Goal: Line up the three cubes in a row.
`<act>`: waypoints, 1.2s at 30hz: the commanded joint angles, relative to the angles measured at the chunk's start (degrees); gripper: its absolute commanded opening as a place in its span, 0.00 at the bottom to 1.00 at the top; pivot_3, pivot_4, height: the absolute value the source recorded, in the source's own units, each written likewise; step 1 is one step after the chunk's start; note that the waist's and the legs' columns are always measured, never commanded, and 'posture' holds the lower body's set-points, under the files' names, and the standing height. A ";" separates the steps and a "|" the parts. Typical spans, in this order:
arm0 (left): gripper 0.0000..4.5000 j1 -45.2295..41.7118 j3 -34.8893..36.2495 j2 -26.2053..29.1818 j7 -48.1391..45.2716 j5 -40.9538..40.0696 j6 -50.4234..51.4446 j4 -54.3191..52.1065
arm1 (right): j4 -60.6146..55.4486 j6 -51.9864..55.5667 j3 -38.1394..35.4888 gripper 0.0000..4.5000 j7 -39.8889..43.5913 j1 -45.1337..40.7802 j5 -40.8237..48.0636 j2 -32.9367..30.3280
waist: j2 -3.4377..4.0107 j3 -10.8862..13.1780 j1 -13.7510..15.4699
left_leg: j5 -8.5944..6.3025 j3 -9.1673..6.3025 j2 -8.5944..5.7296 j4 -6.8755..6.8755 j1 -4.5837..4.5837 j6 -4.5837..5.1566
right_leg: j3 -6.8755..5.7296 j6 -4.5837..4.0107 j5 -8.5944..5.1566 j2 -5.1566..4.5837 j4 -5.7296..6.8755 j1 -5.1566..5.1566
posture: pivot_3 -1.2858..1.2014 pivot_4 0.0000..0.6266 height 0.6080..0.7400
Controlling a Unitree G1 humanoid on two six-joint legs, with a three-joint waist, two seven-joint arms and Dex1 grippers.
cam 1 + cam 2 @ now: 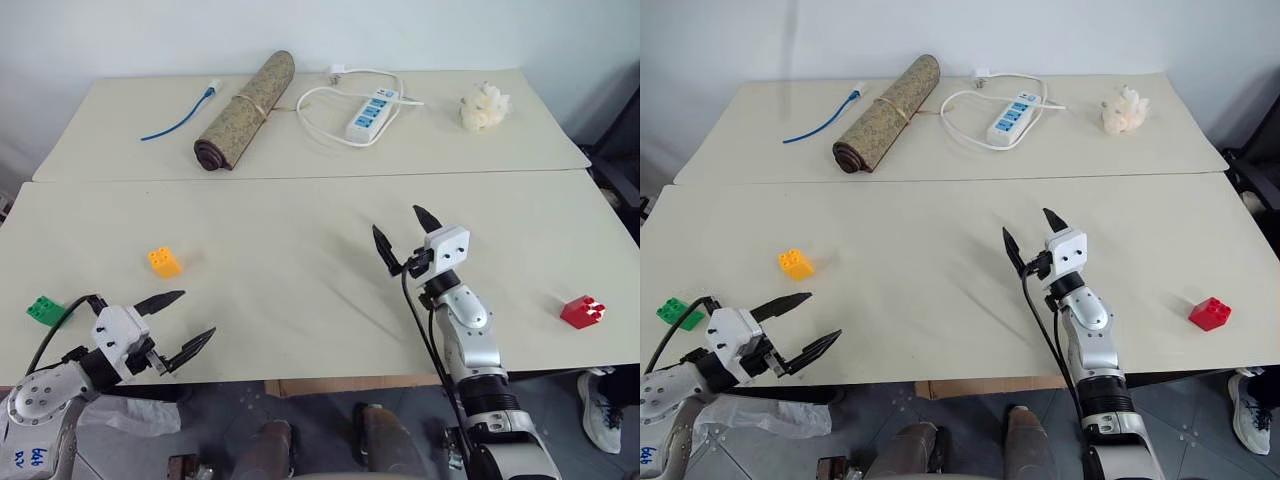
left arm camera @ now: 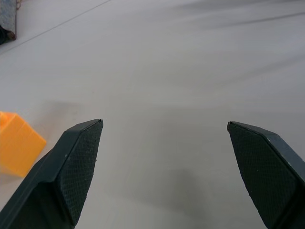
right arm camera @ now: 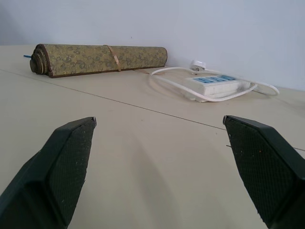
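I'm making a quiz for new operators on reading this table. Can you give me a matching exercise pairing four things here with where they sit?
Things:
1. red cube
2. green cube
3. yellow-orange cube
4. power strip

Places:
A. near table, far left edge
B. far table, beside the rolled mat
C. near table, far right
D. near table, just ahead of the left gripper

Pairs: 1-C, 2-A, 3-D, 4-B
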 commanded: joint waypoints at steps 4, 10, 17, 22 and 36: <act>0.99 1.77 2.26 0.86 0.65 -4.15 5.40 -7.05 | -1.92 -0.64 -0.08 1.00 1.33 -0.55 1.86 0.38 | 0.00 0.00 0.01 | 0.00 0.00 0.01 0.00 0.00 0.00 | 0.05 0.00 0.00 0.00 -0.01 0.01 | 0.52 0.24 1.00; 0.99 1.65 -1.94 1.63 -0.79 -6.93 11.05 -16.20 | -4.62 1.09 -0.64 1.00 2.16 -0.04 3.48 -0.59 | 0.00 0.00 0.07 | -0.01 -0.01 0.01 0.00 0.00 0.01 | 0.27 0.00 0.00 -0.02 -0.04 0.02 | 0.52 0.24 1.00; 0.99 -12.09 -14.61 1.36 -2.48 -4.50 14.56 -16.76 | -25.71 12.58 -3.24 1.00 9.33 8.45 15.60 -8.45 | 0.03 0.02 0.88 | -0.03 -0.04 -0.04 -0.01 -0.01 0.03 | 0.31 0.00 0.00 0.09 -0.05 0.04 | 0.52 0.24 1.00; 0.99 -23.44 -21.52 -0.82 -8.32 -2.50 12.08 -6.09 | -45.79 25.03 -16.39 1.00 9.63 22.38 25.64 -22.17 | 0.19 -0.05 1.89 | -0.08 0.05 -0.13 0.05 0.00 0.15 | -0.02 0.08 0.04 0.12 -0.18 0.11 | 0.52 0.24 1.00; 0.99 -31.29 -28.33 -5.58 -13.01 0.88 8.13 2.90 | -42.66 25.02 -60.43 1.00 11.90 62.01 32.57 -13.68 | 0.16 -0.06 3.00 | -0.44 0.22 0.00 -0.04 0.31 0.63 | 0.51 0.23 0.12 0.07 -0.76 0.51 | 0.52 0.24 1.00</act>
